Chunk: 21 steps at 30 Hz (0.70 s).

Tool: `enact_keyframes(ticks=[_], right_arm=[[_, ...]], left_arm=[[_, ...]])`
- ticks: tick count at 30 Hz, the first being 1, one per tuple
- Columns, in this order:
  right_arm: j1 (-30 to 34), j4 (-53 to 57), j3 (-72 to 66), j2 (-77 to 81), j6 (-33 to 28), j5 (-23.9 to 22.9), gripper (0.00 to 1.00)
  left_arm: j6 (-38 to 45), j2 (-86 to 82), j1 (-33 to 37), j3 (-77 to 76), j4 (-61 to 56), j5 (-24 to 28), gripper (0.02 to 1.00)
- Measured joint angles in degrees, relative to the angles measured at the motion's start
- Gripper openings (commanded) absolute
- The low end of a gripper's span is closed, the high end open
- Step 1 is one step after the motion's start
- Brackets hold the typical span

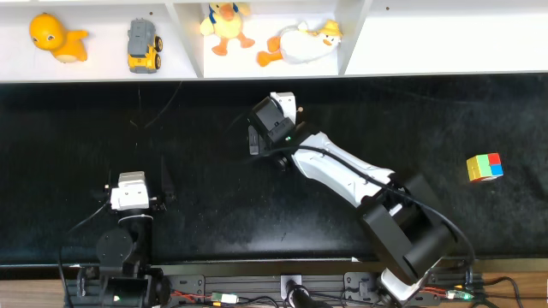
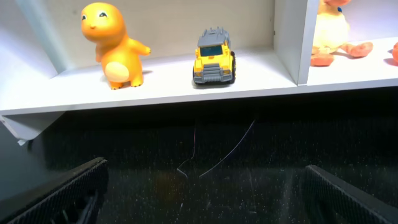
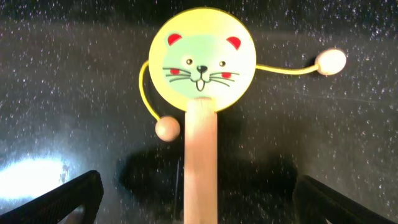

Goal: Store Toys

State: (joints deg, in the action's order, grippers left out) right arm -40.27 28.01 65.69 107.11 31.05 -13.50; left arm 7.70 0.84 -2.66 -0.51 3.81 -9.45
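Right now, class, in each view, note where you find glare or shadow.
Right wrist view: glare patch on the black table; the cat-face rattle throws a shadow beside its handle. Left wrist view: white shelf brightly lit, table below it dark.

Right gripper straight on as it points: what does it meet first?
Probably the wooden handle of the rattle drum, on the table between the open fingers of the right gripper; depth is unclear.
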Motion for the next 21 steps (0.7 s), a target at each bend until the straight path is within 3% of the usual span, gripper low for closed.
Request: enact_keyframes(ticks=[3,5,9,12,13,21], right_arm=[[0.0,-0.4,0.9,0.9,-0.2,-0.7,0.932],[0.0,-0.3,1.1,1.3,-0.4,-1.1,0.827],[0.0,-0.4,1.2,1.6,-0.9,-1.9,0.430],[0.0,-0.5,1.4,1.9,-0.9,-1.9,0.080],[0.0,-0.6,1.5,1.9,-0.9,-1.7,0.042],[0.0,-0.8,1.6,1.9,0.0,-0.5,0.045]], left_arm=[[0.0,0.0,0.0,0.0,0.0,0.0,0.998],[0.0,0.0,0.0,0.0,0.0,0.0,0.998],[0.0,0.0,0.0,0.0,0.0,0.0,0.998],[0.0,0.0,0.0,0.0,0.0,0.0,0.998],[0.0,0.0,0.0,0.0,0.0,0.0,0.998],[0.0,0.0,0.0,0.0,0.0,0.0,0.998]])
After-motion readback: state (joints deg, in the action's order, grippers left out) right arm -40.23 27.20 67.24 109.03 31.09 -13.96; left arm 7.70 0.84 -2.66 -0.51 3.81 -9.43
